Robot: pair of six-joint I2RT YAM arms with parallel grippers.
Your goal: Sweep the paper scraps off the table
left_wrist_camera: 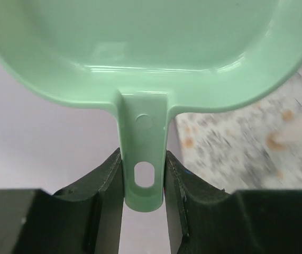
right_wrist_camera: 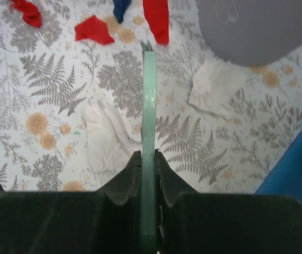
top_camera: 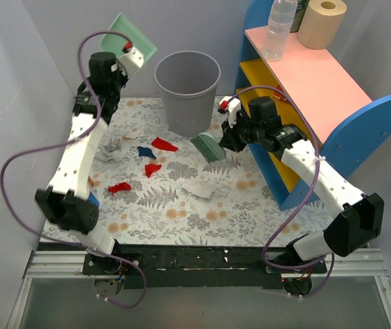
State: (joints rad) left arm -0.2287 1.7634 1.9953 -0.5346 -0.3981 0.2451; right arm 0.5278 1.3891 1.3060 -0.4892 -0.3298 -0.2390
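Left tool (left_wrist_camera: pixel 144 174) is clamped on the slim handle of the glossy mint plastic dustpan (left_wrist_camera: pixel 140 47), held up over the table's far left corner. Right tool (right_wrist_camera: pixel 149 169) pinches the flat green brush (right_wrist_camera: pixel 149 95), seen edge-on. Crumpled paper scraps (top_camera: pixel 164 144) in red, blue and white sit on the leafy-print table (top_camera: pixel 181 219), mostly left of centre, near the round grey bin (top_camera: pixel 188 89) at the far edge.
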